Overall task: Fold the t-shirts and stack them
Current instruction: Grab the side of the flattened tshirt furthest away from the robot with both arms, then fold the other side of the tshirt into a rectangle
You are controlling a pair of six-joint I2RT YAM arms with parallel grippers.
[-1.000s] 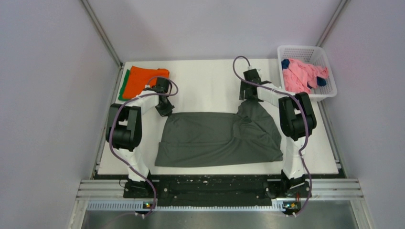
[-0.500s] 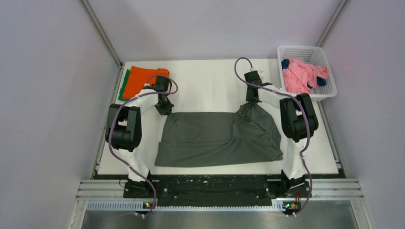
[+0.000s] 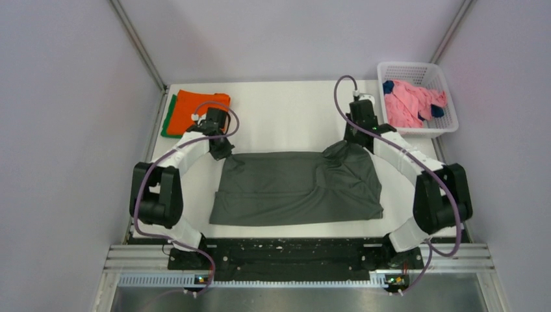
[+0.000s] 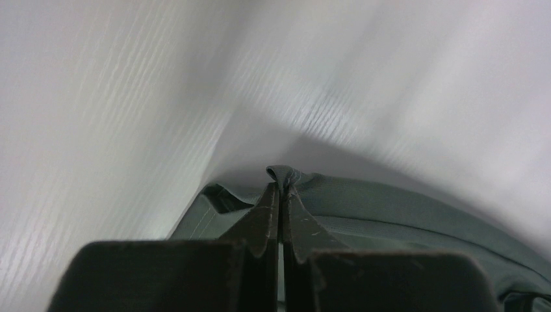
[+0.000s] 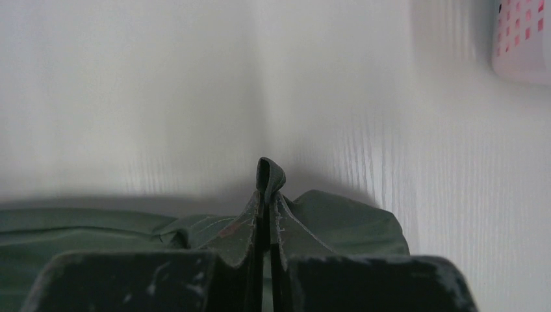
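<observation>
Mostly flat olive-grey t-shirt (image 3: 295,188); long axis left-right.

Left arm (image 3: 182,148): elbow low at left-centre of top view, forearm reaching up and right. Left gripper (image 3: 222,149): jaws pressed together, pinching fold of olive-grey t-shirt (image 3: 292,188). Right arm (image 3: 399,151): elbow at right-centre, forearm angled up-left. Right gripper (image 3: 351,138): jaws clamped tight on pinch of same t-shirt.

1. Olive-grey t-shirt (image 3: 292,188): soft matt cloth, creased.
2. Table (image 3: 286,110): white, matt, finely ribbed.
3. Basket (image 3: 419,67): white plastic lattice.
4. Right gripper (image 5: 266,198): dark, matt, scratched fingers (image 5: 235,237).
5. Front rail (image 3: 130,257): bare grooved metal.
</observation>
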